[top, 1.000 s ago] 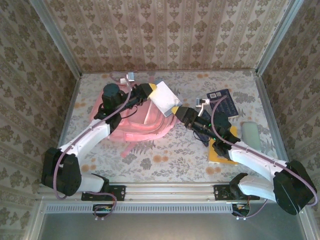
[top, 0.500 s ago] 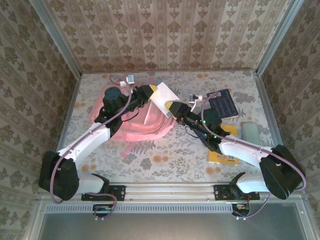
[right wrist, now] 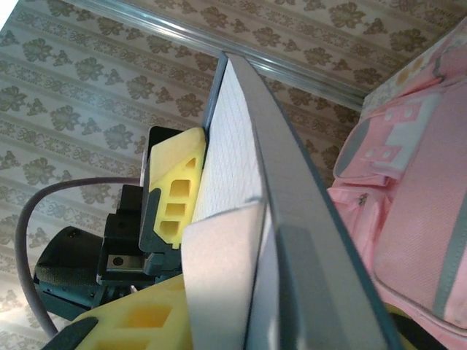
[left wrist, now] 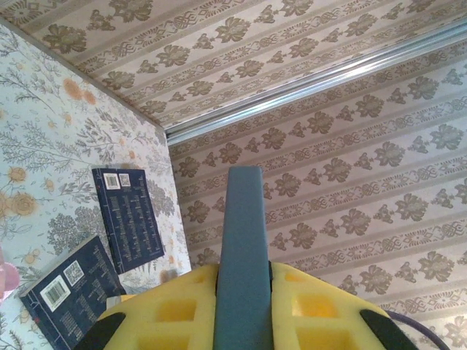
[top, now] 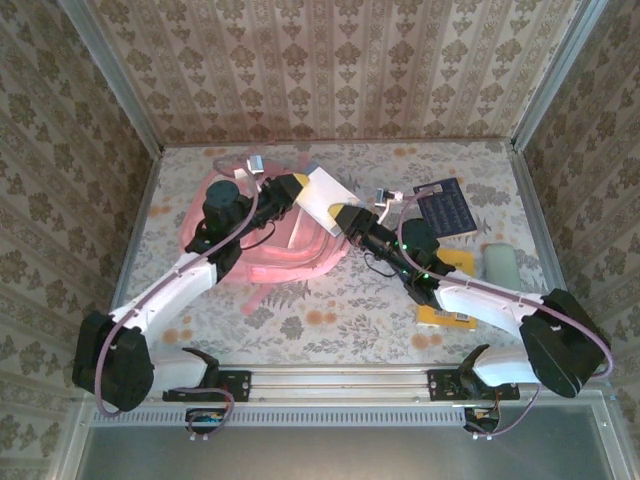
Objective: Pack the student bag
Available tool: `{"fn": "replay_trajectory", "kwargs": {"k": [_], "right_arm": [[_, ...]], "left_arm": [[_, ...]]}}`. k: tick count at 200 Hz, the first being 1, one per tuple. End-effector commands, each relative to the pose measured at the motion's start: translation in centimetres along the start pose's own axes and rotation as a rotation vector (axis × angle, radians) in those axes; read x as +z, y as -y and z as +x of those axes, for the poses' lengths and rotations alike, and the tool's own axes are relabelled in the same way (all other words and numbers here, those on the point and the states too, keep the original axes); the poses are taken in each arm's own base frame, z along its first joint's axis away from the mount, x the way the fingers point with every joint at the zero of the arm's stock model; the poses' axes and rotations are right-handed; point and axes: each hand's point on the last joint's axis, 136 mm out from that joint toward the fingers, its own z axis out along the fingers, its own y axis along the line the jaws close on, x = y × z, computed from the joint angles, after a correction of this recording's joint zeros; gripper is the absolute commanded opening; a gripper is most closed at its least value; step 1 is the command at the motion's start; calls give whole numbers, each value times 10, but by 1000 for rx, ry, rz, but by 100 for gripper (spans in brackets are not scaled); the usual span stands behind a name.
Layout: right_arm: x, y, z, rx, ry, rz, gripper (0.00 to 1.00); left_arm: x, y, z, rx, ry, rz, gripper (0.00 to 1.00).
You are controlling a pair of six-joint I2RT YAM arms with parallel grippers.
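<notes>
Currently, item 1: pink student bag (top: 300,262), left of centre on tabletop (top: 380,300). Item 2: grey-covered book (top: 325,192) held over it; left fingers (left wrist: 175,310) pinch far edge, right fingers (right wrist: 131,332) straddle near corner, grip unconfirmed. Recommended: seat the 2 holds before lowering.

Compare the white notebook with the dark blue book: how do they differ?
The white notebook is pale-covered; the blue book is navy. The notebook is clamped in the left gripper at the student bag; the blue book lies flat on the table. Both are thin rectangles.
</notes>
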Motion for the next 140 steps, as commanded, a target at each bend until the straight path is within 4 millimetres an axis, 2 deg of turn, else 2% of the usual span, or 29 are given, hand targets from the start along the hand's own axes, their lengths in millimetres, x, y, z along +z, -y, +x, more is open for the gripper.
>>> {"fn": "replay_trajectory", "kwargs": {"k": [1, 25, 38, 62, 82, 87, 99, 105, 124, 140], "right_arm": [[-10, -1, -14, -53, 80, 20, 29], [-11, 0, -15, -56, 85, 27, 29], [-12, 2, -15, -55, 84, 32, 22], [-13, 6, -14, -54, 86, 55, 0], [-17, 10, -16, -71, 92, 84, 0], [-19, 11, -16, -76, 94, 94, 0], [-25, 14, -18, -96, 98, 130, 0], [-29, 15, -19, -108, 102, 154, 0], [-46, 25, -27, -165, 114, 260, 0], [-63, 35, -33, -213, 121, 354, 0]], "left_arm": [[-6, 7, -5, 36, 33, 9, 0], [-7, 3, -4, 40, 33, -3, 0], [-8, 2, -4, 45, 34, -10, 0], [-8, -3, -3, 55, 32, -29, 0], [-8, -7, -1, 80, 16, -58, 0], [-8, -8, -1, 90, 13, -71, 6], [-10, -11, -1, 128, -4, -110, 31], [-11, -14, -1, 154, -18, -141, 39], [-16, -23, -1, 278, -85, -278, 51], [-15, -34, 2, 375, -170, -370, 55]]}}
